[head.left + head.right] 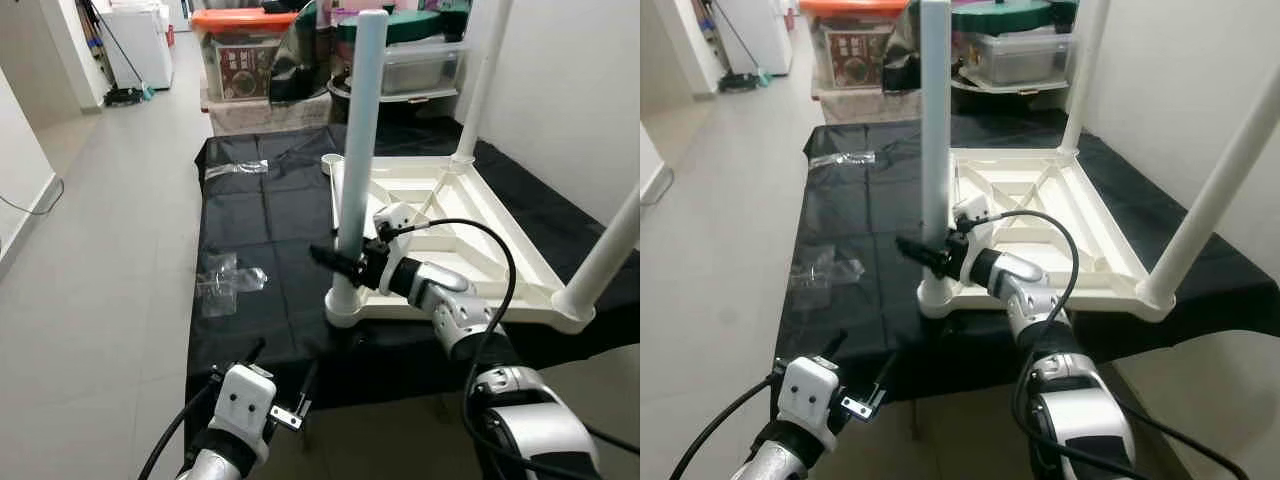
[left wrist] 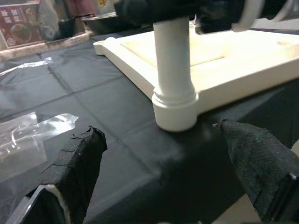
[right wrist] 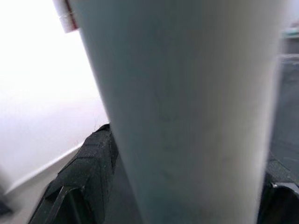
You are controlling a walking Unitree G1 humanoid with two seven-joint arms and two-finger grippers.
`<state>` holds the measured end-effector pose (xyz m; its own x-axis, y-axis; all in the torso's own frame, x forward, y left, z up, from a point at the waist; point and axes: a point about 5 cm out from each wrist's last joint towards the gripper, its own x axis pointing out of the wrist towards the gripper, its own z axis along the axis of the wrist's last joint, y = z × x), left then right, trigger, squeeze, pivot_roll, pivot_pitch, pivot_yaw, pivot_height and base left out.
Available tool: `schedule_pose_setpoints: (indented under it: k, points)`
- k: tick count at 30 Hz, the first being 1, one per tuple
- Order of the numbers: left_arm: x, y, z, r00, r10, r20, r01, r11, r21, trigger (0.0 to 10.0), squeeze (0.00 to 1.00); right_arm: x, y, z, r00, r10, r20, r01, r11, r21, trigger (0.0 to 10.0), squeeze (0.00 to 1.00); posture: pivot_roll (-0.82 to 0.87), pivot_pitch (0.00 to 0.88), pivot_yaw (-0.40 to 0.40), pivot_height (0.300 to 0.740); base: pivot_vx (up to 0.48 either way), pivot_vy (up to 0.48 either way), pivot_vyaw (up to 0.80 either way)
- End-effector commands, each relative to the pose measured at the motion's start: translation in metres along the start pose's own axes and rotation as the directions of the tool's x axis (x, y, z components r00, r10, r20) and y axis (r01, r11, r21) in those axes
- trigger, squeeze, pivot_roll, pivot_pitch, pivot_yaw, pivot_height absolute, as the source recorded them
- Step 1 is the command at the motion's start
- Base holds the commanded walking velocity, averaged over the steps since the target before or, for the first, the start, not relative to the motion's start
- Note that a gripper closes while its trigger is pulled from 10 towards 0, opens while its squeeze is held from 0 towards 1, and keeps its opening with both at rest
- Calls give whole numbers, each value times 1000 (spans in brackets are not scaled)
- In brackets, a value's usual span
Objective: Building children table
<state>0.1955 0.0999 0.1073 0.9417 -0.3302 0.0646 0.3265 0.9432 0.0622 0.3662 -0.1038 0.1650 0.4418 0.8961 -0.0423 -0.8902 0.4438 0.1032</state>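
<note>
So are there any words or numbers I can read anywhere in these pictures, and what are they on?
None can be read for sure.
Red label on the clear storage box with the orange lid: it has light characters and a round picture, too small and blurred to read.
Upturned table top, the leg clamped in the right gripper, black sheet, plastic bags: no writing shows.

The white children's table (image 1: 470,235) lies upside down on a black sheet (image 1: 260,250), ribbed underside facing up. Its near white leg (image 1: 358,150) stands upright in a corner socket, clasped between the right claw (image 1: 335,262) fingers.
</note>
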Motion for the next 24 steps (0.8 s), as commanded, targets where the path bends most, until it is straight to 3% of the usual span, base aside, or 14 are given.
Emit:
schedule_pose_setpoints:
  k: [1,2,5,8,9,11,12,14,16,19,20,21,23,24]
  points:
    - [-2,-1,-6,1000,-3,-29,3,1000,-4,10000,0,9,13,-13,987,141,-78,-139,990,33,10000,0,63,0,-24,740,0,0,0]
    - [-2,-1,-6,1000,-3,-29,3,1000,-4,10000,0,9,13,-13,987,141,-78,-139,990,33,10000,0,63,0,-24,740,0,0,0]
    - [-2,-2,-7,999,-4,-32,4,1000,-6,10000,0,16,24,-13,924,348,-160,-348,937,30,10000,0,68,0,-26,740,0,0,0]
    - [-3,-3,-7,999,-5,-34,5,1000,-8,10000,0,19,28,-11,898,405,-175,-405,914,33,10000,0,71,0,-26,740,0,0,0]
    - [-3,-3,-7,999,-6,-34,6,1000,-8,10000,0,22,29,-8,893,415,-174,-418,908,20,0,0,74,0,-30,740,0,0,0]
    - [-3,-3,-7,999,-5,-35,5,1000,-9,10000,0,25,28,-6,908,382,-172,-387,922,6,0,0,74,0,-30,740,0,0,0]
    - [-3,-3,-7,999,-6,-35,5,1000,-9,10000,0,28,23,-8,948,270,-169,-281,959,-46,0,0,74,0,-30,740,0,0,0]
    - [-3,-4,-7,999,-6,-35,6,1000,-9,10000,0,28,22,-8,954,248,-169,-261,964,-58,0,0,74,0,-30,740,0,0,0]
    - [-3,-3,-8,999,-7,-36,6,1000,-10,10000,0,30,15,-10,988,78,-133,-89,993,-83,0,0,65,0,-25,740,0,0,0]
    - [-3,-3,-8,999,-8,-37,8,1000,-10,10000,0,30,9,-11,992,-45,-117,35,996,-84,0,0,65,0,-25,740,0,0,0]
    - [-3,-3,-8,999,-9,-37,8,1000,-11,10000,0,27,0,-15,970,-216,-108,209,975,-72,0,0,64,0,-25,740,0,0,0]
    - [-3,-3,-8,999,-9,-37,8,1000,-11,10000,0,27,0,-15,970,-216,-108,209,975,-72,0,0,64,0,-25,740,0,0,0]
    - [-2,-2,-8,999,-10,-39,9,1000,-13,10000,0,14,-18,-20,842,-531,-93,527,848,-65,0,0,60,0,-21,740,0,0,0]
    - [-2,-2,-8,999,-10,-39,9,1000,-13,10000,0,14,-18,-20,842,-531,-93,527,848,-65,0,0,60,0,-21,740,0,0,0]
